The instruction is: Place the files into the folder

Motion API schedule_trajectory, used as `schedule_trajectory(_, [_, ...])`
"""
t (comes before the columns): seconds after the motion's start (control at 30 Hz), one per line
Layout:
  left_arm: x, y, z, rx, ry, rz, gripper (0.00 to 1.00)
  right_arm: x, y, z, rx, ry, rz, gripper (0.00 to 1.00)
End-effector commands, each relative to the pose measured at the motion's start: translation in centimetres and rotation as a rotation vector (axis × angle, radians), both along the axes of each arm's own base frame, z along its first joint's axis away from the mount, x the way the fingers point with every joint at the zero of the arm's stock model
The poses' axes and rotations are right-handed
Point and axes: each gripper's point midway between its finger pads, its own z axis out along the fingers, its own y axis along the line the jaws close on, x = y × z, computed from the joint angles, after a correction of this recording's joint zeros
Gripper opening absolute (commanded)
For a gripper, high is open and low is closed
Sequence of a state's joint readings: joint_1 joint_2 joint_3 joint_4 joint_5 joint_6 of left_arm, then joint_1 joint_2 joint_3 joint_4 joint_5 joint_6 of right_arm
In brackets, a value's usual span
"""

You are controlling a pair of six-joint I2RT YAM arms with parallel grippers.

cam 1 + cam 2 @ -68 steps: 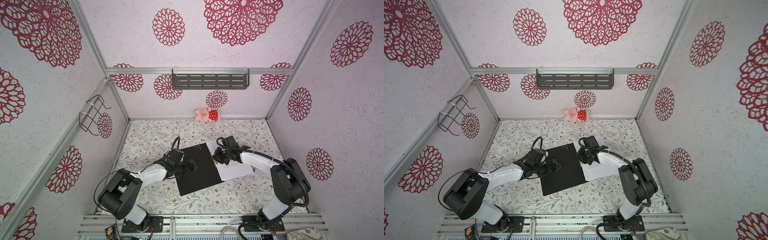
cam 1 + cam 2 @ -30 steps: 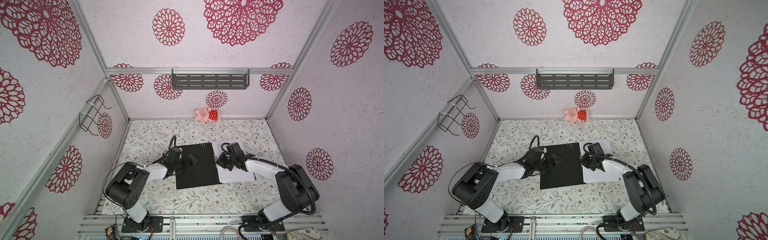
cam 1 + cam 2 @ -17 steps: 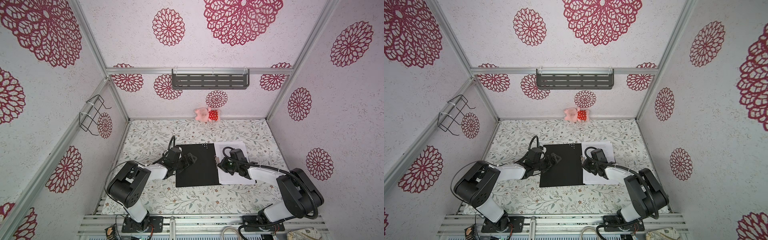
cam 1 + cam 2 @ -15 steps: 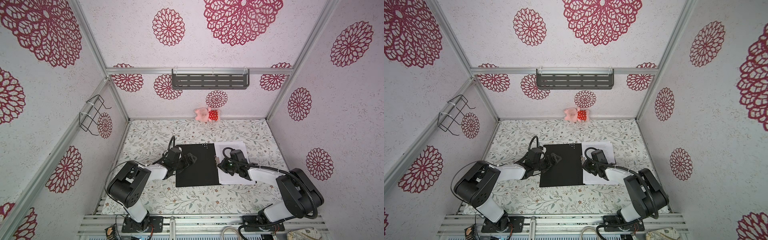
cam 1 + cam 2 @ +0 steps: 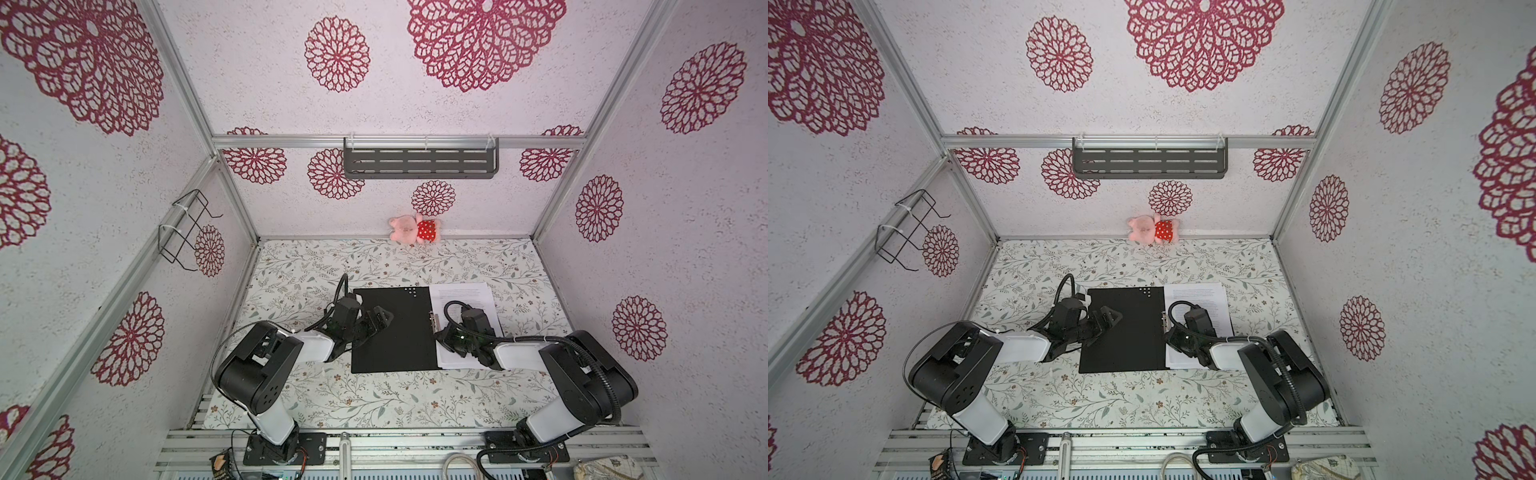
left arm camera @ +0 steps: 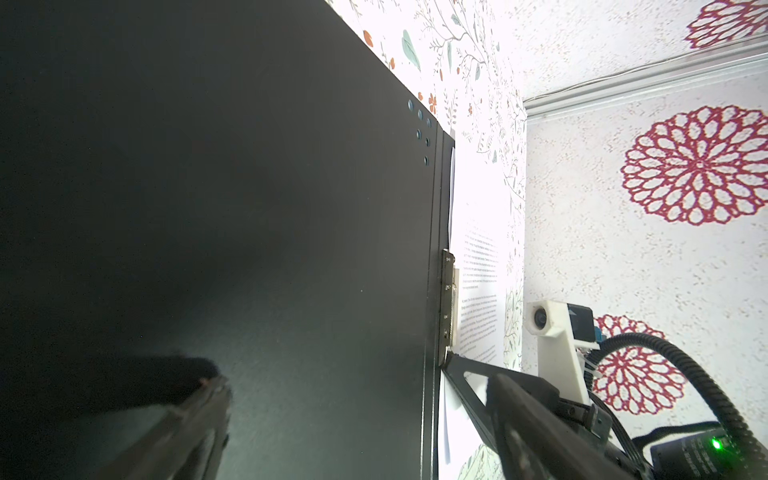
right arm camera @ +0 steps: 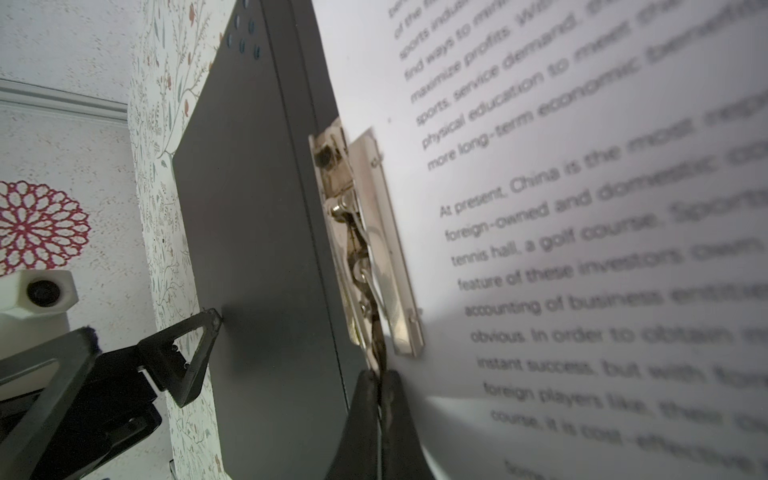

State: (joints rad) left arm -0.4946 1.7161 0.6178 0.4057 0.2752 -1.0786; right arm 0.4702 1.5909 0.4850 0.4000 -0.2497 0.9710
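Where the folder (image 5: 390, 332) lay open on the table (image 5: 374, 395), black inside up, the files (image 5: 465, 297) sat on its right half. The right gripper (image 7: 379, 386) was pinched together on the spine clip (image 7: 365, 249). The left gripper (image 5: 376, 324) stood wide apart at the left cover.

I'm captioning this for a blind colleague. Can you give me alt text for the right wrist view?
The right end effector is closed on the lever of the metal clip along the spine of the open folder, beside a printed sheet. The open left end effector reaches in over the black cover's outer edge.
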Motion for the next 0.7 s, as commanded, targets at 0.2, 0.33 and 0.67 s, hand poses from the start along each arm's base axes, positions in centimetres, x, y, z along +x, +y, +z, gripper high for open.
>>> schedule_trajectory(0.2, [-10.2, 8.8, -12.1, 0.366, 0.489, 0.12, 1.0, -7.9, -9.5, -9.3, -0.414, 0.377, -0.172, 0.0])
schedule_trajectory(0.33, [-10.2, 8.9, -12.2, 0.369, 0.488, 0.123, 1.0, -8.4, -10.4, -9.4, -0.447, 0.393, -0.209, 0.0])
schedule_trajectory(0.67, [-10.1, 8.5, -12.4, 0.348, 0.482, 0.114, 1.0, -5.1, -4.1, -5.8, -0.268, 0.275, -0.057, 0.0])
